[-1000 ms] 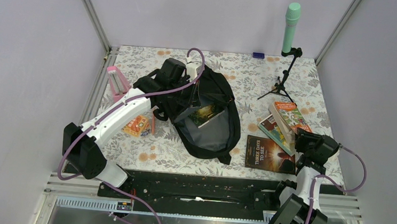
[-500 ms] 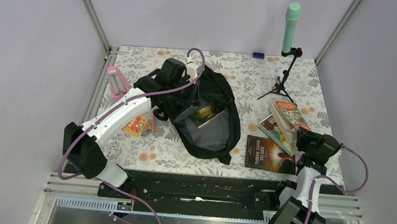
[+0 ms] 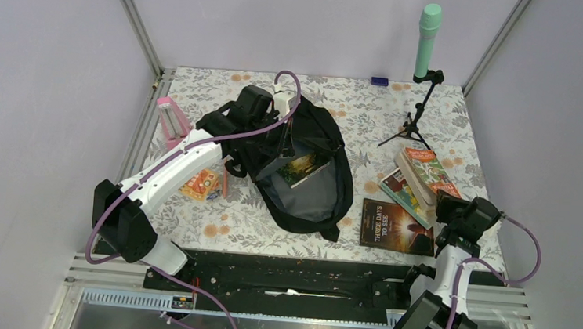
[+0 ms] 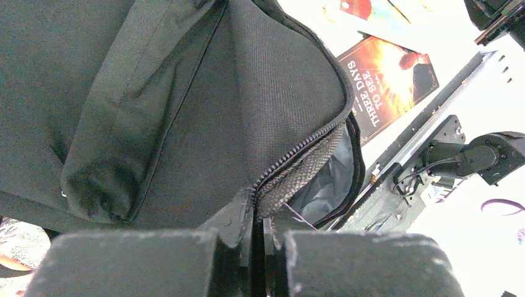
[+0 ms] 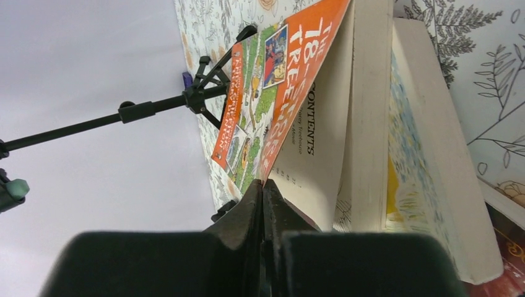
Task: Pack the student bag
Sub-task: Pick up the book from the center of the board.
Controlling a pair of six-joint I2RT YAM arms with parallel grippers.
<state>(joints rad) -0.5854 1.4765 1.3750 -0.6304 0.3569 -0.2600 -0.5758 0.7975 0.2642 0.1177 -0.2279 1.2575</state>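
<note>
Fetching a book for the student bag (image 3: pixel 308 166).
Clamping zip rim (image 4: pixel 297 151) with left end effector (image 4: pixel 260 229), pinching orange book (image 5: pixel 291 80) cover with right end effector (image 5: pixel 263 198); next: lifting toward opening.

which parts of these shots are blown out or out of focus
Left wrist view: right side washed out to white, left claw blurred, student bag fabric sharp. Right wrist view: right claw dark and soft, orange book crisp. Top view: even light, no glare.

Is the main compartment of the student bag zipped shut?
No, the student bag lies unzipped, with its grey lining and a book showing inside.
</note>
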